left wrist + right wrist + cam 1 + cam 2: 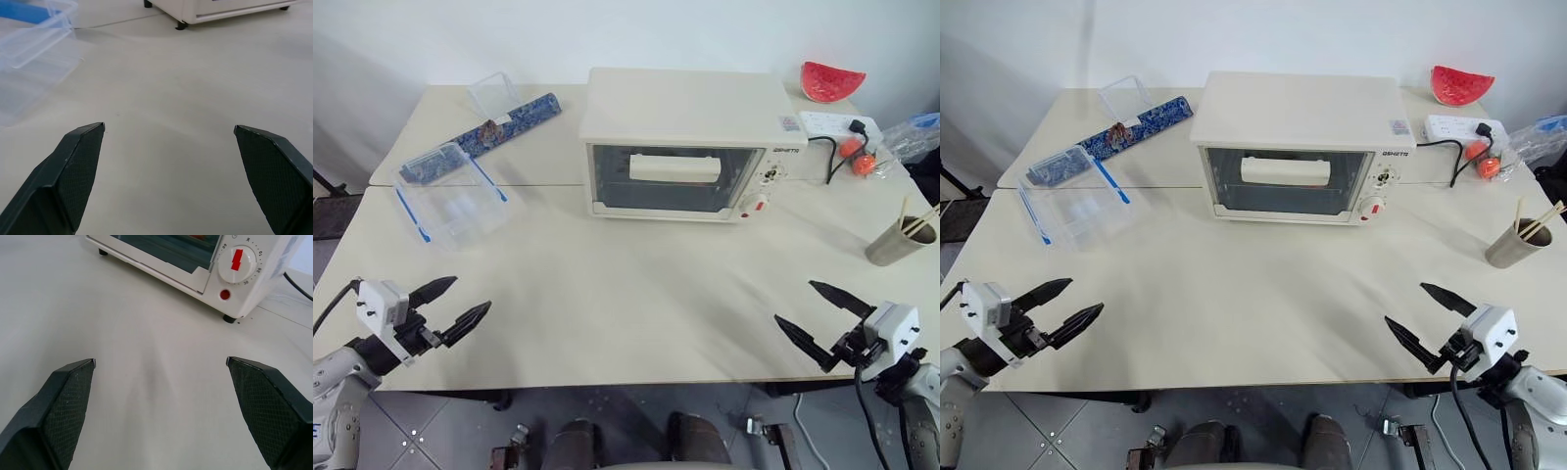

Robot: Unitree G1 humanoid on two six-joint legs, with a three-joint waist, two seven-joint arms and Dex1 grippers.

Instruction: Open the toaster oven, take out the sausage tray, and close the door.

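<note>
The cream-white toaster oven [685, 108] stands at the back middle of the table, its glass door [668, 186] shut with the cream bar handle [674, 167] across its upper part. The sausage tray is just glimpsed through the glass. My left gripper [460, 299] hovers open over the table's near left edge, far from the oven, with nothing between its fingers. My right gripper [811, 308] hovers open at the near right edge, equally far away and empty. The oven's timer knob and red button [225, 294] lie ahead in the right wrist view.
A clear plastic box with blue clips [450, 194] sits at the left, its lid [493, 95] and a blue patterned strip [514, 121] behind it. At the right are a cup with chopsticks [901, 241], a power strip [837, 124], a watermelon slice [832, 81] and small orange fruits [862, 164].
</note>
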